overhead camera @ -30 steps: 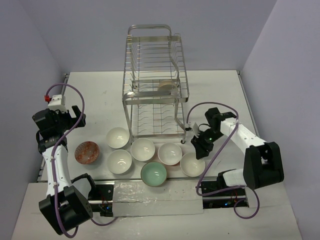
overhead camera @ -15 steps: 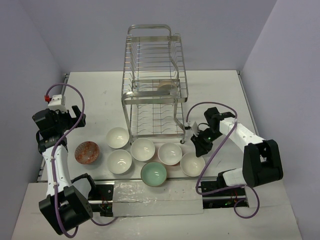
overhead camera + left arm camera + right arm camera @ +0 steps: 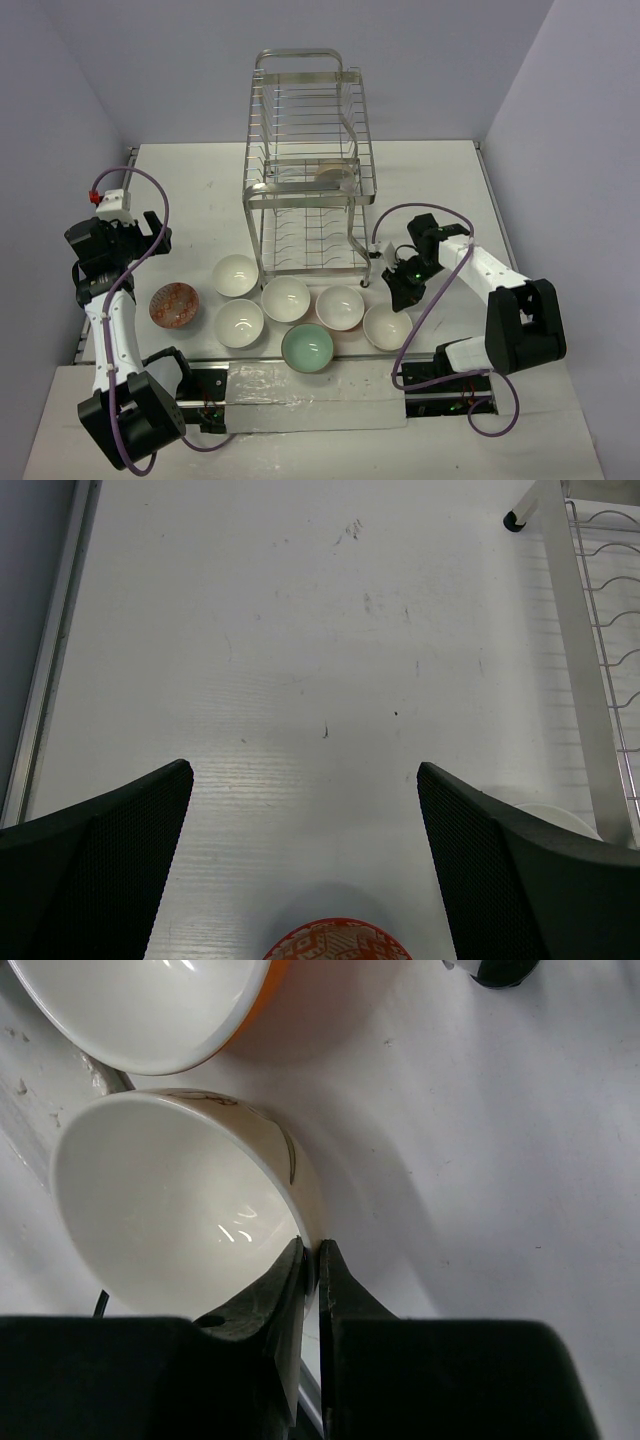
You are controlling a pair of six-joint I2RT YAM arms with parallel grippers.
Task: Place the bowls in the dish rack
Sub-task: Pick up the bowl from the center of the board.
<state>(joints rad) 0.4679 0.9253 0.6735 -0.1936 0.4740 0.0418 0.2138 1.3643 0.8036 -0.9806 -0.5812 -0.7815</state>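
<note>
Right gripper (image 3: 312,1250) is pinching the rim of a white bowl (image 3: 170,1210), one finger lying inside it and the other outside. That bowl is sitting on the table (image 3: 200,190) at the 3 o'clock end of the row, at 5 o'clock from the dish rack (image 3: 310,215). Left gripper (image 3: 305,790) is hanging spread wide, the orange-red bowl (image 3: 338,942) lying at its 6 o'clock. A pale bowl (image 3: 335,176) is resting in the rack's upper tier.

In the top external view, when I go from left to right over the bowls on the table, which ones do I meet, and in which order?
orange-red patterned bowl → mint green bowl → rightmost white bowl. Those left out overlap their neighbours in this direction.
</note>
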